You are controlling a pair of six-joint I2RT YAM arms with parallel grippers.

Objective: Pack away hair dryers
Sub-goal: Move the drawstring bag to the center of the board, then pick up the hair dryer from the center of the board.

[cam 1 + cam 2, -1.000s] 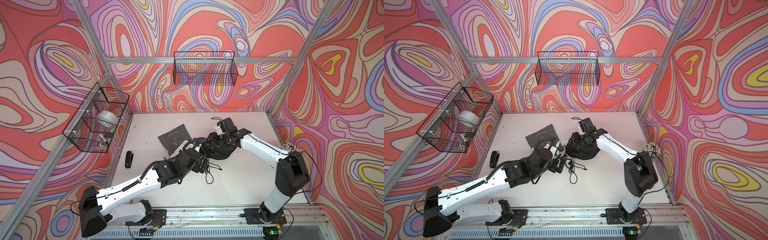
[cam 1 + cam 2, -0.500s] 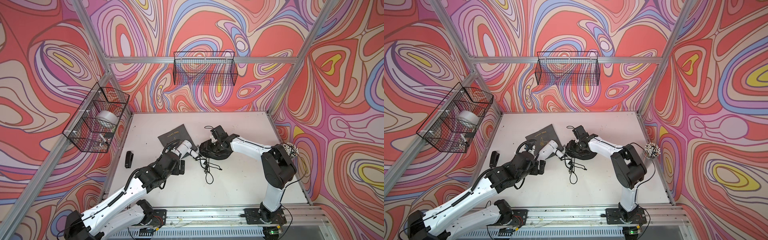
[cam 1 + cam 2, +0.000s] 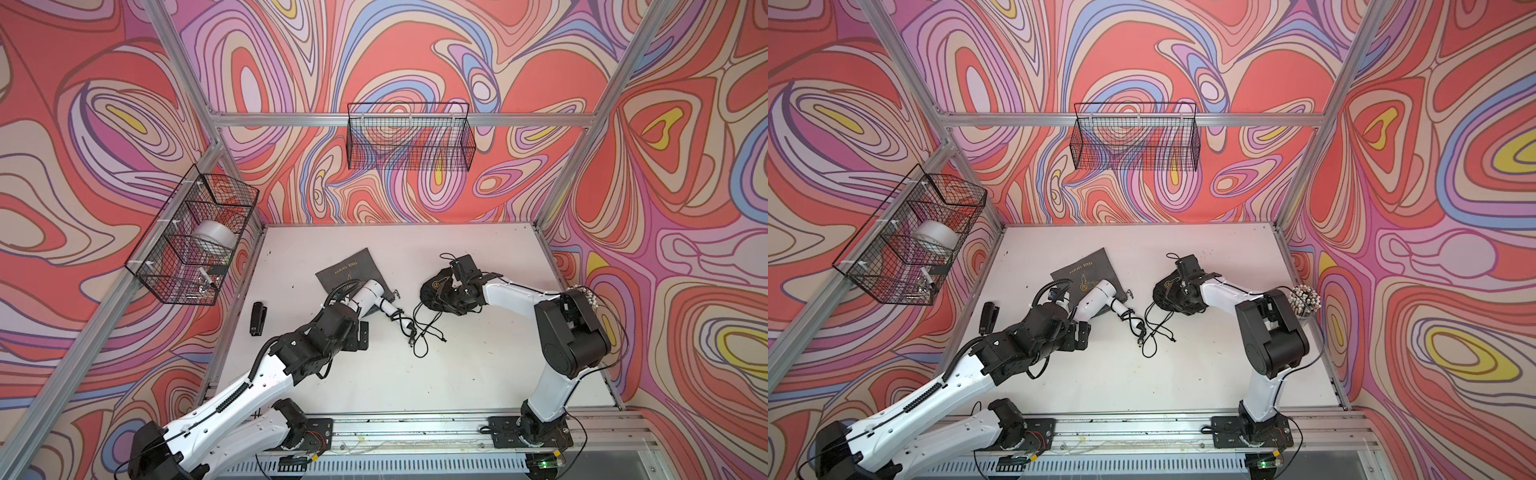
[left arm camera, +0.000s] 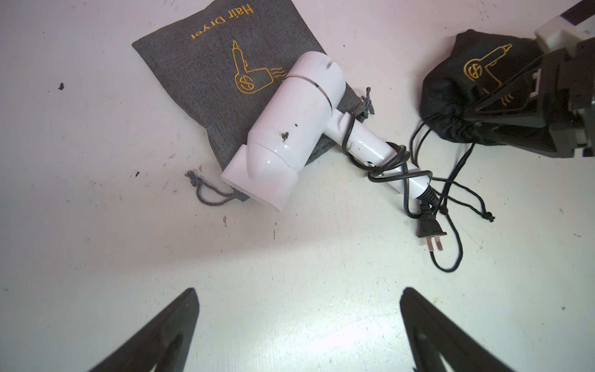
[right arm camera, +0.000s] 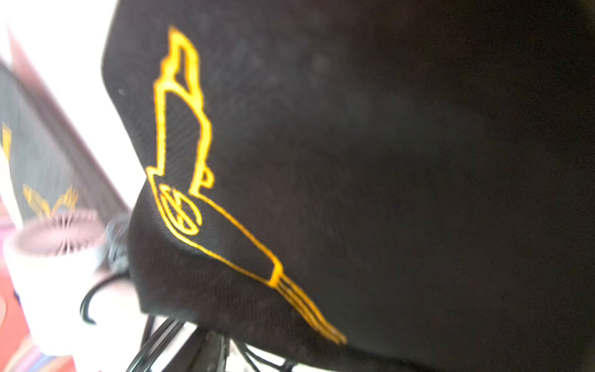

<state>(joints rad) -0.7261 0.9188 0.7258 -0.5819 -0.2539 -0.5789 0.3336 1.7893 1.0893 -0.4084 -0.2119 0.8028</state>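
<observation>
left hand [image 4: 299, 289] spread wide, arm stretched forward; right hand [image 3: 444, 293] part-closed, elbow raised

**A cell wrapped in swirls**

We worked inside walls [image 3: 374, 62] printed with looping bands of coral, lilac, blue, cream and yellow, held by an aluminium frame [image 3: 291, 119]. A white tabletop [image 3: 457, 374], speckled with small dark marks, served as the floor, with a metal rail [image 3: 415, 428] along its near edge. One black wire basket [image 3: 409, 141] hung on the back wall, and a second wire basket [image 3: 178, 291], divided into compartments, hung on the left wall. Light fell evenly, leaving only soft shadows.
</observation>
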